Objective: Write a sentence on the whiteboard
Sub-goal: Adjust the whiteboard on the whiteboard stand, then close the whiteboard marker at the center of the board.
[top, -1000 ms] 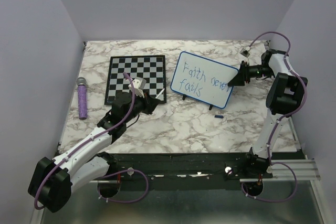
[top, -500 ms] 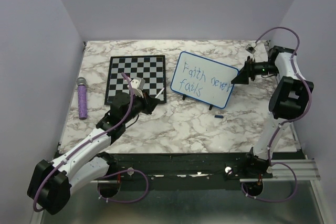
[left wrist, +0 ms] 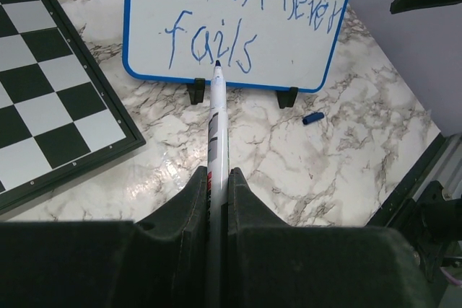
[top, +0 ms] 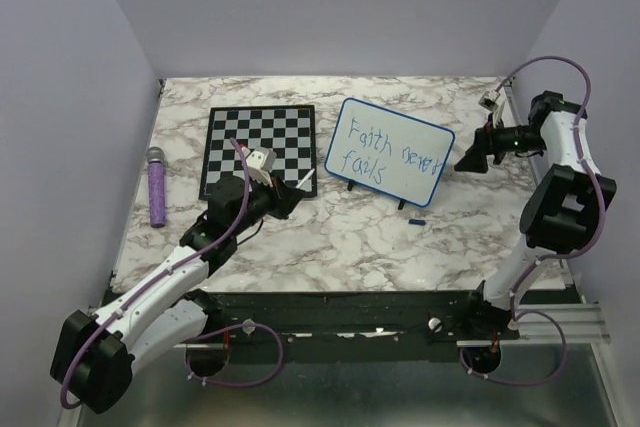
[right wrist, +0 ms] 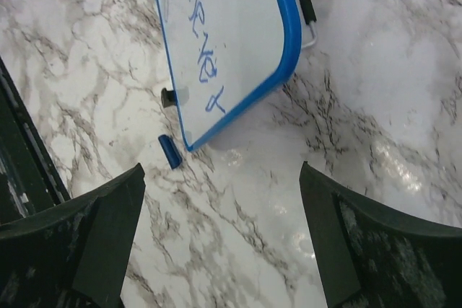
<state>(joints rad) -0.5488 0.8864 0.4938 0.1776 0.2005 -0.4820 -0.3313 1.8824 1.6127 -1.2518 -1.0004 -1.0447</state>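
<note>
The blue-framed whiteboard (top: 388, 152) stands tilted on small black feet at mid-table, also in the left wrist view as the whiteboard (left wrist: 238, 12) and the right wrist view as the whiteboard (right wrist: 231, 41). The sentence (top: 385, 154) in blue marker reads "Faith never fails" in two lines. My left gripper (top: 290, 190) is shut on a white marker (left wrist: 217, 128), whose tip points at the board's lower edge without touching. My right gripper (top: 470, 159) hangs open and empty just right of the board, apart from it.
A black-and-white chessboard (top: 258, 150) lies left of the whiteboard. A purple microphone (top: 158, 186) rests near the table's left edge. A small blue marker cap (top: 417, 220) lies on the marble in front of the board's right corner. Purple walls enclose the table.
My right gripper has moved away from the whiteboard's right edge, opened wide and drawn back to the right. The left arm with the marker has barely moved.
</note>
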